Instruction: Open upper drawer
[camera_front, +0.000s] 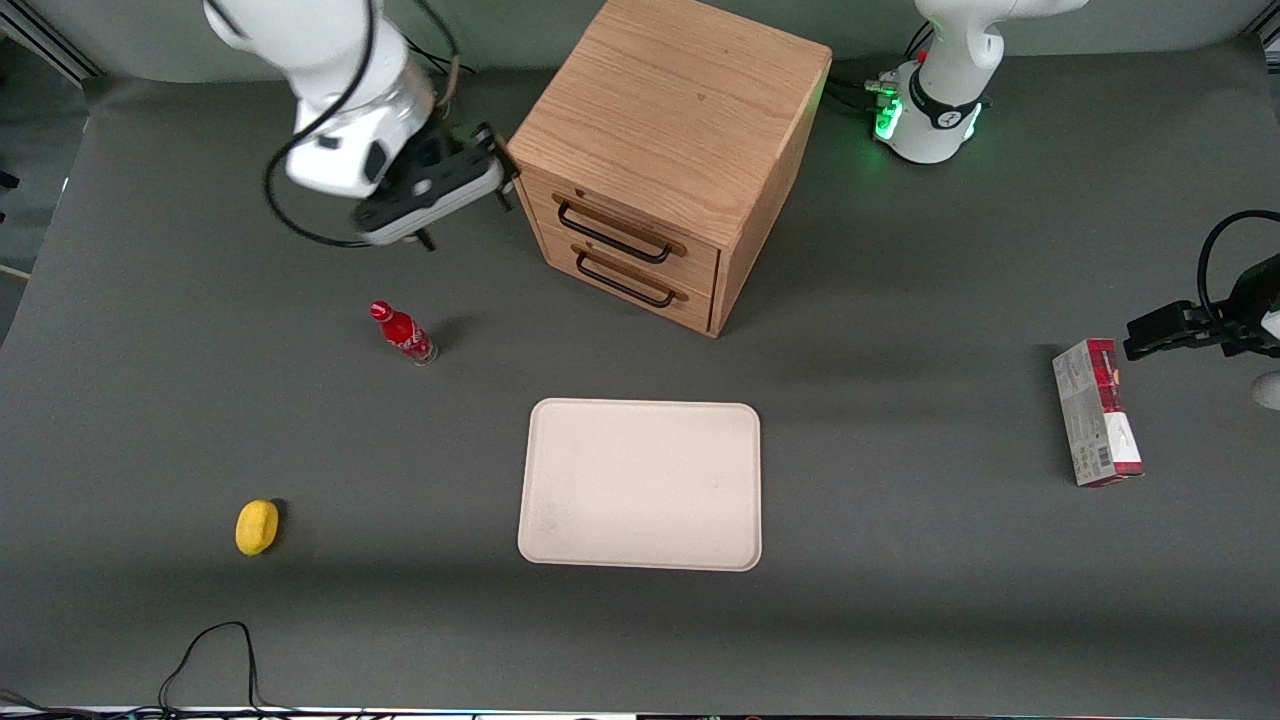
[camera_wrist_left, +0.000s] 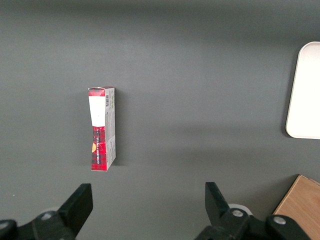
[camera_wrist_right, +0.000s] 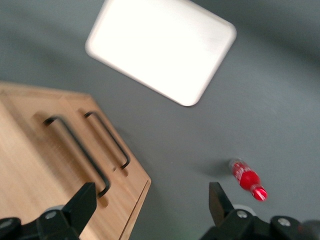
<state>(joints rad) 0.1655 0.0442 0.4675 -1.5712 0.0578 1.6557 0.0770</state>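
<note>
We open on the dark grey table mat (camera_front: 900, 620), and standing on it, the largest thing here, the small light oak cabinet (camera_front: 670, 110), its front turned at an angle toward the working arm's end of the table. Nearer the front camera than the cabinet lies the cream rectangular tray (camera_front: 640, 485), bare. Then the two drawers: the shallow upper drawer (camera_front: 625, 225), fully closed, with its thin black wire handle (camera_front: 612, 235), and directly beneath it the matching lower drawer (camera_front: 625, 282). Smaller again: a red-and-white carton (camera_front: 1097, 412) lying flat toward the parked arm's end, a small red bottle (camera_front: 403, 332) standing toward the working arm's end, and a yellow lemon-like object (camera_front: 257, 526) nearest the front camera.

What could go wrong? We judge the chief danger is the twin handles: they sit close together, one above the other, and a low approach would hook the lower drawer instead. The cabinet's skewed front matters too; a pull not squared to it could drag the whole cabinet or jam the drawer. The wire is thin, so a shallow grip might slip off.

And the right gripper (camera_front: 470, 190): it hovers just beside the cabinet's upper front corner, fingers (camera_wrist_right: 82, 202) spread wide apart, holding nothing, touching nothing we can see, handle not yet reached.
</note>
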